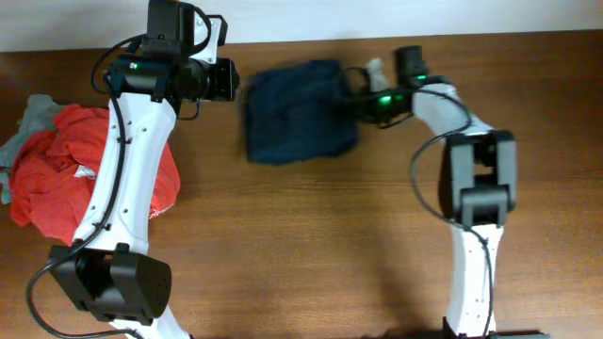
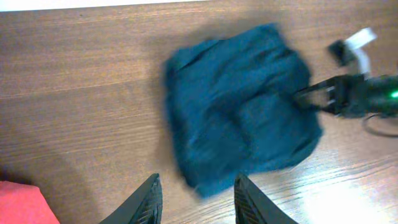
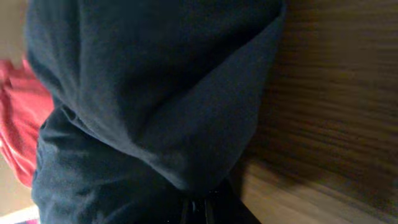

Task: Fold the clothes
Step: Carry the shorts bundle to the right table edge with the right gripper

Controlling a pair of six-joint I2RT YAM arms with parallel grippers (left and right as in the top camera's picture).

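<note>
The clothes (image 1: pixel 300 113), dark navy shorts, lie bunched into a rough square at the back middle of the table. In the left wrist view the clothes (image 2: pixel 239 106) spread ahead of my left gripper (image 2: pixel 196 196), which hangs open just short of their near corner, holding nothing. In the overhead view my left gripper (image 1: pixel 229 81) sits beside the clothes' left edge. My right gripper (image 1: pixel 351 95) is at their right edge, shut on the fabric. In the right wrist view the clothes (image 3: pixel 155 93) fill most of the frame and run down into the closed right gripper (image 3: pixel 199 210).
A bright red T-shirt (image 1: pixel 66 179) lies heaped at the table's left, with a small pale grey garment (image 1: pixel 36 111) at its back corner. The red T-shirt (image 3: pixel 15 124) also shows at the left in the right wrist view. Bare wooden table (image 1: pixel 311 235) stretches in front.
</note>
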